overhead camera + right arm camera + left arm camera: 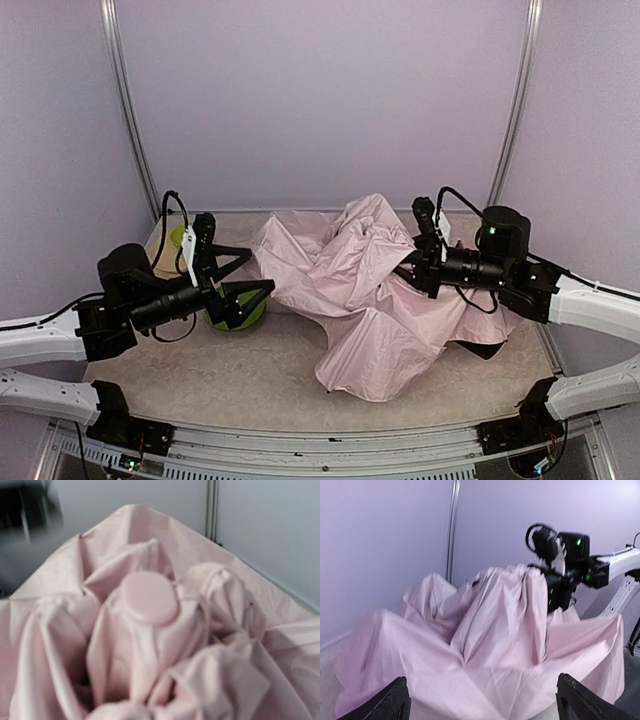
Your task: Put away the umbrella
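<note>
The umbrella (350, 300) is held up as a crumpled pale pink bundle above the middle of the table. My right gripper (408, 268) is pushed into its upper right side. The fabric rises in a tent to it, which also shows in the left wrist view (485, 630). In the right wrist view, bunched fabric (150, 650) and the round pink cap (150, 597) fill the frame and hide my fingers. My left gripper (250, 275) is open and empty, just left of the fabric. Its fingertips (395, 702) stand wide apart in the left wrist view. The shaft and handle are hidden.
A green bowl (243, 318) lies under my left gripper. A small yellow-green thing (178, 237) sits at the back left. A dark patch (487, 349) shows under the fabric's right edge. Purple walls with metal posts (130, 130) enclose the table.
</note>
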Robot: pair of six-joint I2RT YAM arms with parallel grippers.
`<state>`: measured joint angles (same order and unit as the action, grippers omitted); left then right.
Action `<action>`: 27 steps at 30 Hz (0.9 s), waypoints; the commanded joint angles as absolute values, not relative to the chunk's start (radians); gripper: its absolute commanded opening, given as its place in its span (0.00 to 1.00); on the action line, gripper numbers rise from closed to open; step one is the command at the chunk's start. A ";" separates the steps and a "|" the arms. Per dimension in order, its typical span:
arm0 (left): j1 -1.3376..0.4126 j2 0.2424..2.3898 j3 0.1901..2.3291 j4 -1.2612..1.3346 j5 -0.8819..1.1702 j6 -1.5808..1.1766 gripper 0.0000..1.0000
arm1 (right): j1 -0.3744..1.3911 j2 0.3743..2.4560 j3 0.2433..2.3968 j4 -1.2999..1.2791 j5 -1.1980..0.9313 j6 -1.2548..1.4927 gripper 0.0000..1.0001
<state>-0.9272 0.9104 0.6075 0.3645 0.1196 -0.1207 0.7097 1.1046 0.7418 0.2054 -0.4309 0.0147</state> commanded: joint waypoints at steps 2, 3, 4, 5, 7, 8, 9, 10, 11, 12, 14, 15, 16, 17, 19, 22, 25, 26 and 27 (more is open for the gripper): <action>-0.940 0.919 0.407 0.612 0.107 -0.169 0.99 | 0.698 1.068 0.711 0.266 -0.481 0.002 0.25; -0.946 0.947 0.407 0.665 0.102 -0.168 0.99 | 0.698 1.076 0.711 0.280 -0.514 0.014 0.26; -0.954 0.983 0.429 0.682 0.106 -0.150 0.99 | 0.698 1.088 0.716 0.289 -0.550 0.026 0.26; -0.963 1.021 0.463 0.675 0.130 -0.124 0.99 | 0.699 1.101 0.726 0.290 -0.581 0.039 0.27; -0.976 1.112 0.538 0.631 0.179 -0.069 0.99 | 0.704 1.135 0.746 0.289 -0.611 0.061 0.26; -0.981 1.156 0.569 0.621 0.193 -0.047 0.99 | 0.712 1.149 0.752 0.297 -0.615 0.068 0.26; -0.986 1.201 0.589 0.633 0.197 -0.034 0.99 | 0.725 1.163 0.753 0.312 -0.622 0.071 0.26; -0.988 1.256 0.604 0.674 0.205 -0.024 0.99 | 0.749 1.178 0.756 0.327 -0.631 0.069 0.26; -0.989 1.291 0.622 0.693 0.227 -0.013 0.99 | 0.769 1.193 0.761 0.341 -0.640 0.064 0.26; -0.991 1.323 0.654 0.706 0.250 -0.005 0.99 | 0.791 1.211 0.767 0.354 -0.651 0.056 0.26; -0.993 1.379 0.702 0.741 0.324 0.011 0.99 | 0.836 1.252 0.799 0.356 -0.663 0.036 0.26; -0.995 1.406 0.726 0.754 0.356 0.023 0.99 | 0.857 1.274 0.821 0.348 -0.663 0.024 0.26; -0.997 1.433 0.751 0.753 0.379 0.031 0.99 | 0.878 1.295 0.849 0.336 -0.665 0.010 0.26; -0.997 1.458 0.774 0.742 0.395 0.032 0.99 | 0.899 1.314 0.878 0.327 -0.669 0.001 0.26; -0.998 1.495 0.792 0.732 0.430 0.012 0.99 | 0.923 1.344 0.921 0.342 -0.695 0.001 0.27; -1.005 1.510 0.738 0.793 0.516 -0.006 0.99 | 0.929 1.365 0.923 0.416 -0.711 0.025 0.27; -1.024 1.516 0.678 0.897 0.525 -0.015 0.99 | 0.929 1.382 0.888 0.493 -0.675 0.027 0.28; -1.029 1.524 0.667 0.922 0.514 -0.011 0.97 | 0.929 1.395 0.883 0.512 -0.674 0.032 0.29; -1.032 1.536 0.663 0.939 0.499 -0.006 0.91 | 0.928 1.410 0.884 0.525 -0.676 0.043 0.30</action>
